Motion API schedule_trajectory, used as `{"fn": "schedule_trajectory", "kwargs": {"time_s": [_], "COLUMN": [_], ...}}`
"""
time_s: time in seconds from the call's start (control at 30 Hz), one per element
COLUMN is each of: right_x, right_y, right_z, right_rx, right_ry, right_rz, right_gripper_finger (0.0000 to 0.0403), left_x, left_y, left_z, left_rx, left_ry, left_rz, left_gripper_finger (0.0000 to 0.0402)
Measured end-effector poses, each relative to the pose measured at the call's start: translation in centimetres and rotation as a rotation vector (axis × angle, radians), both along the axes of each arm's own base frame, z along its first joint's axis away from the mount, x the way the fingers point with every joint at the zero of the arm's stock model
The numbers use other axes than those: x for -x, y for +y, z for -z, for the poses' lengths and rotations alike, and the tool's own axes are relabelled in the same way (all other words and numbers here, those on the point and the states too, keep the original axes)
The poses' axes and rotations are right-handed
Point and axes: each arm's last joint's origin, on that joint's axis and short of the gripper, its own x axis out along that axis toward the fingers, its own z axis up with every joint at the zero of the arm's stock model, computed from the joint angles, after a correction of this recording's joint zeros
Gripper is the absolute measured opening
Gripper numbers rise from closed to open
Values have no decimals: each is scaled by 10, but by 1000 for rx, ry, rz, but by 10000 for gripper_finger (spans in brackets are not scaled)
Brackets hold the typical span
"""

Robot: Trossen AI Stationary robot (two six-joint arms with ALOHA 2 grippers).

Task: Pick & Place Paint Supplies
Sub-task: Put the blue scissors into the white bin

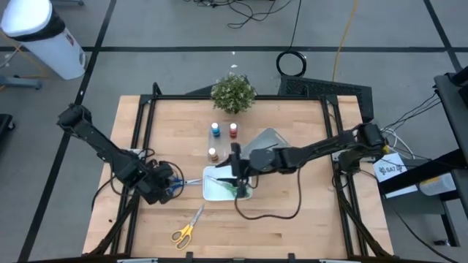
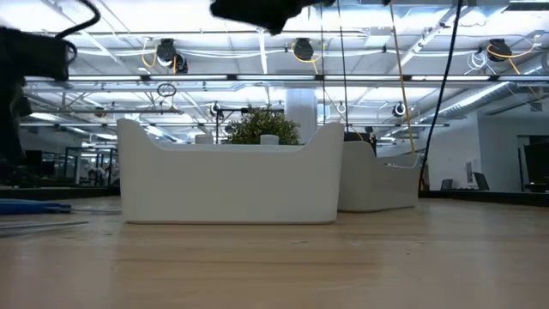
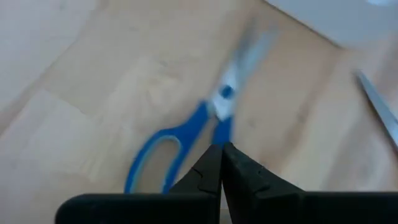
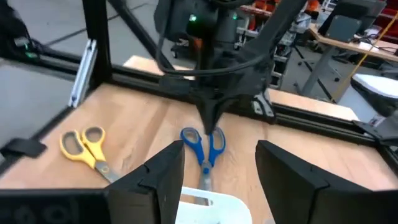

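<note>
Blue-handled scissors (image 3: 186, 134) lie flat on the table left of the white tray (image 1: 212, 191), and also show in the right wrist view (image 4: 202, 149). My left gripper (image 3: 222, 148) is shut, pointing down, with its tips above the scissors' handles. My right gripper (image 4: 221, 168) is open and empty above the white tray (image 4: 208, 205), which holds something green (image 1: 242, 191). Yellow-handled scissors (image 1: 187, 229) lie near the front edge. Blue (image 1: 215, 129), red (image 1: 234, 130) and brown (image 1: 213, 154) bottles stand behind the tray. My left gripper's shut fingertips come from above, pointing down, over the blue scissors' handle end (image 3: 219, 132), between the two loops (image 4: 211, 134). The scissors lie flat on the table. I cannot tell whether the tips touch them.
A grey tray (image 1: 269, 139) lies behind my right arm. A potted plant (image 1: 234, 93) stands at the far edge. The yellow-handled scissors' blades lie by the white tray. In the low view the white tray's wall (image 2: 232, 184) stands in the middle.
</note>
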Motion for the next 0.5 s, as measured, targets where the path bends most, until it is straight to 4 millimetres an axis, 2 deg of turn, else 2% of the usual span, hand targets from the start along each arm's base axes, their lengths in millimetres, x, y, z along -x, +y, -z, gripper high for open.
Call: {"fn": "schedule_trajectory", "kwargs": {"time_s": [0.13,0.3,0.43,0.5], "right_x": [-11,-12,-10,-8], "right_y": [4,15,28,32], "right_z": [23,32,33,32], "right_rx": [32,36,38,41], "right_ry": [36,49,52,45], "right_rz": [-9,-33,-66,-78], "right_gripper_finger": [187,187,187,187], "left_x": [4,9,6,5], "left_y": [2,7,2,-3], "left_z": [20,50,62,60], "left_rx": [-33,-79,-100,-109], "left_ry": [43,120,149,152], "left_rz": [-121,-256,-151,-81], "left_gripper_finger": [24,25,25,25]}}
